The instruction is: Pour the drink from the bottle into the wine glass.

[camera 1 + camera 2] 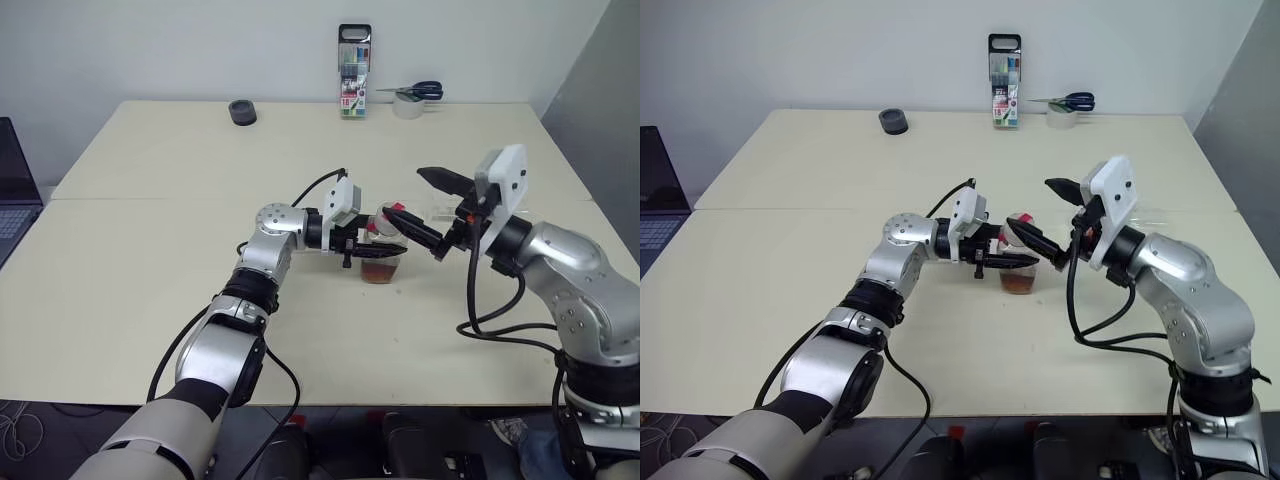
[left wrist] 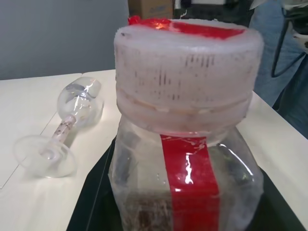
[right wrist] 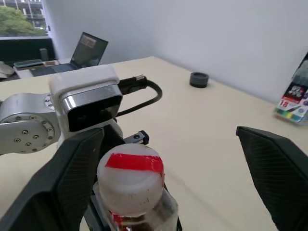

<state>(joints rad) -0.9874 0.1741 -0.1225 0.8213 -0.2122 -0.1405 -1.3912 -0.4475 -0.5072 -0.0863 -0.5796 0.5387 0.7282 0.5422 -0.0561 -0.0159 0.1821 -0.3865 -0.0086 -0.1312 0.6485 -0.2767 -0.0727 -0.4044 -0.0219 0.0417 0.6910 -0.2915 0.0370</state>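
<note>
Bottle (image 2: 185, 144) of clear, squarish plastic is held upright a little above the pale, matte table (image 1: 150, 190), near its middle, clamped around the middle of its body between the black fingers of the left gripper (image 1: 375, 245), which reaches in level from the bottle's left. Its wide, ribbed, whitish cap (image 3: 131, 180) is still screwed on, and a glossy red strip runs over the top of the cap and down the bottle's face. The drink (image 1: 380, 272), a reddish-brown translucent liquid, fills the bottom part of the bottle. The right gripper (image 1: 432, 210) hangs just beside the bottle's cap on the right, its wedge-shaped, textured black fingers spread wide apart and holding nothing; one finger reaches close to the cap, the other points away above it. The wine glass (image 2: 65, 130), clear with a rounded bowl, thin stem and flat round foot, lies on its side on the table just beyond the bottle. Far behind the bottle, at the table's back edge, stand a tall marker pack (image 1: 353, 72), a dark round puck (image 1: 242, 112), and blue-handled scissors (image 1: 415, 91) resting on a roll of tape (image 1: 408, 106).
</note>
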